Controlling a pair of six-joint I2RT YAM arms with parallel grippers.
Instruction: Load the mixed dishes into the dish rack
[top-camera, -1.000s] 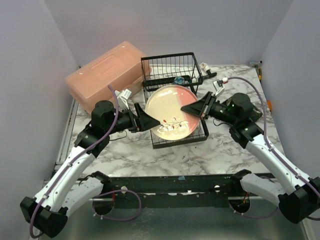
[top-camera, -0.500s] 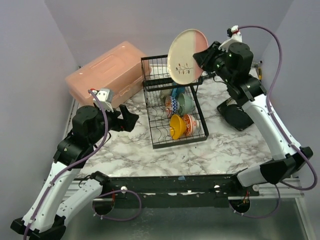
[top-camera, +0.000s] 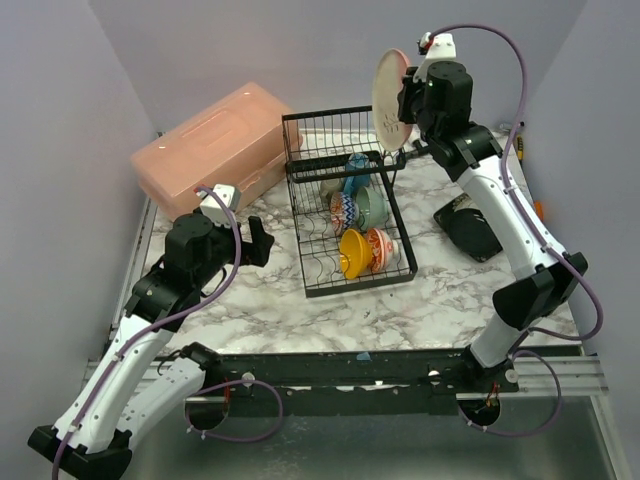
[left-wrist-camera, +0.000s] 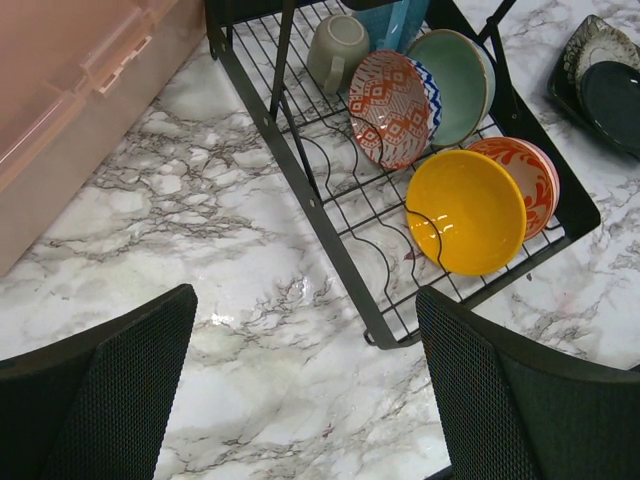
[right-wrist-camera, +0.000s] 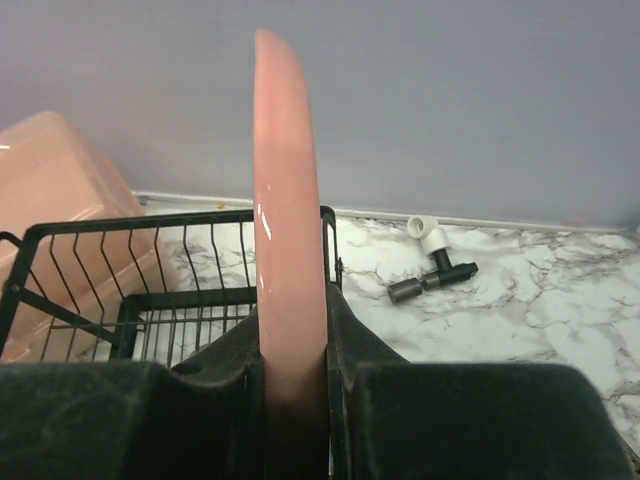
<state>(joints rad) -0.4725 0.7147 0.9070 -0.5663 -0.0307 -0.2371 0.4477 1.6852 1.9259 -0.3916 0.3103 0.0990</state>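
Observation:
My right gripper (top-camera: 408, 105) is shut on the right-hand rim of a large pink-cream plate (top-camera: 392, 98). It holds the plate on edge, high above the tall basket end of the black wire dish rack (top-camera: 355, 288). In the right wrist view the plate (right-wrist-camera: 288, 200) rises edge-on between the fingers. Inside the rack (left-wrist-camera: 330, 240) stand a yellow bowl (left-wrist-camera: 465, 212), a red-patterned bowl (left-wrist-camera: 390, 110), a mint green bowl (left-wrist-camera: 455, 70) and an olive mug (left-wrist-camera: 335, 50). My left gripper (top-camera: 262, 240) hangs open and empty over the marble, left of the rack.
A salmon-pink plastic box (top-camera: 210, 150) lies at the back left, close to the rack. Dark plates (top-camera: 468, 225) rest on the table right of the rack. A small black-and-white pipe fitting (right-wrist-camera: 432, 265) lies near the back wall.
The left gripper drew back to the left. The right arm lifted the plate from over the rack and turned it on edge.

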